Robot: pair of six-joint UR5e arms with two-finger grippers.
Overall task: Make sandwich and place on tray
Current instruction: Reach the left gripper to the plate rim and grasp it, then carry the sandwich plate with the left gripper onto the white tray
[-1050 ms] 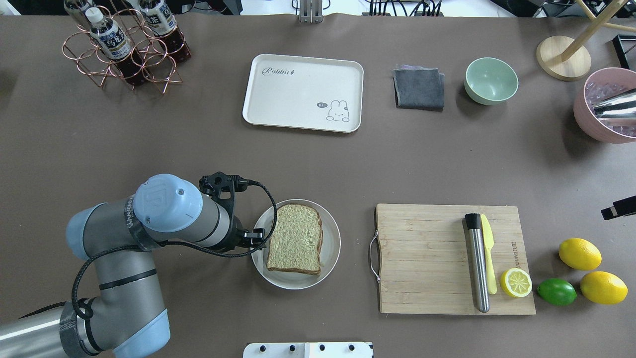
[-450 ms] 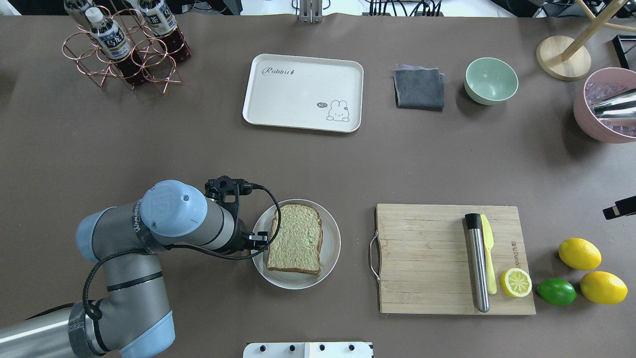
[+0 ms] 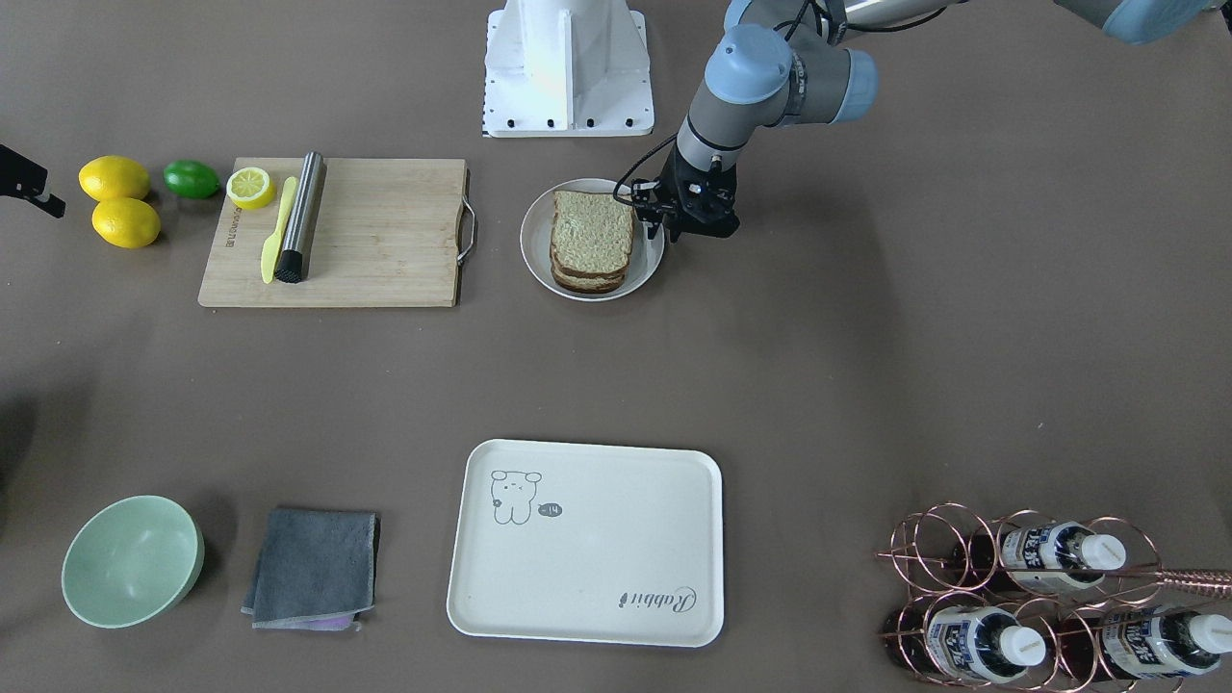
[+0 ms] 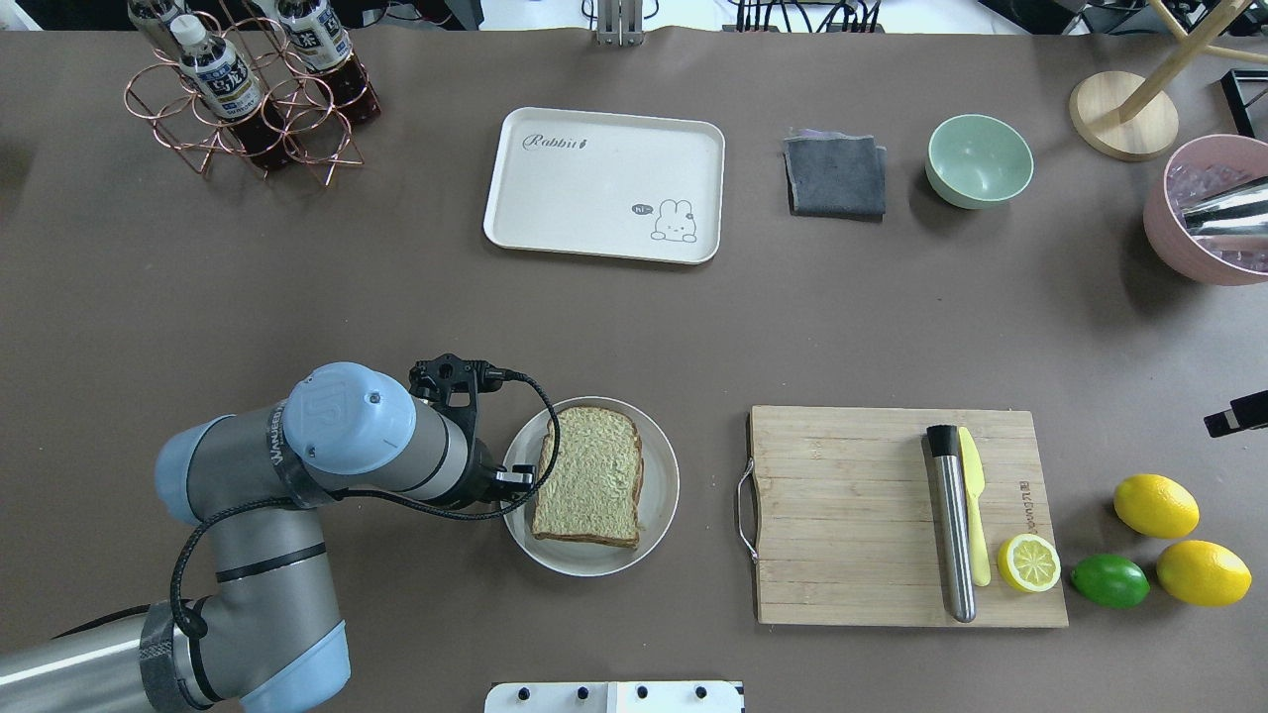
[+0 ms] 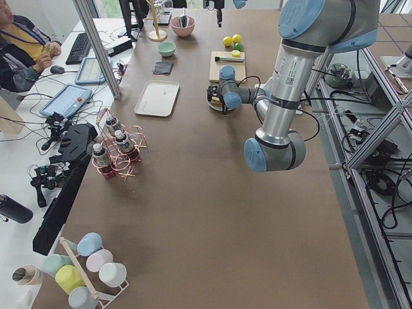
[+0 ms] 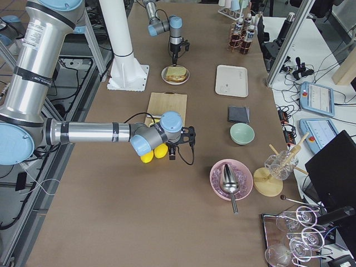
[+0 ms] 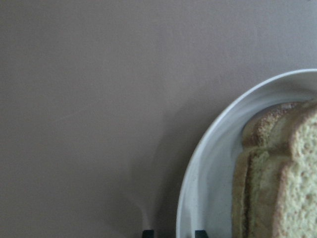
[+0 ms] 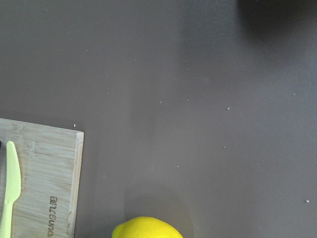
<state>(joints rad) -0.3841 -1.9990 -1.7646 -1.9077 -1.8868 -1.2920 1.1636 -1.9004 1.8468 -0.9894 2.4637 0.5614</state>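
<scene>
- Brown table (image 4: 693, 327) spreads under everything, taken from the robot's side outward.
- Nearest, the left gripper (image 3: 667, 229) hangs at the white plate's (image 4: 662, 495) left rim. Its fingertips (image 7: 200, 233) are parted with the rim between them, clamping nothing.
- On that plate lies the sandwich (image 4: 589, 475) — bread slices stacked — well apart from the tray (image 4: 594, 198).
- Off right, the right gripper (image 6: 181, 147) hovers over the lemons (image 6: 153, 153); I cannot tell how its jaws stand.
- Farthest, the tray sits beside a grey cloth (image 4: 835, 176).
</scene>
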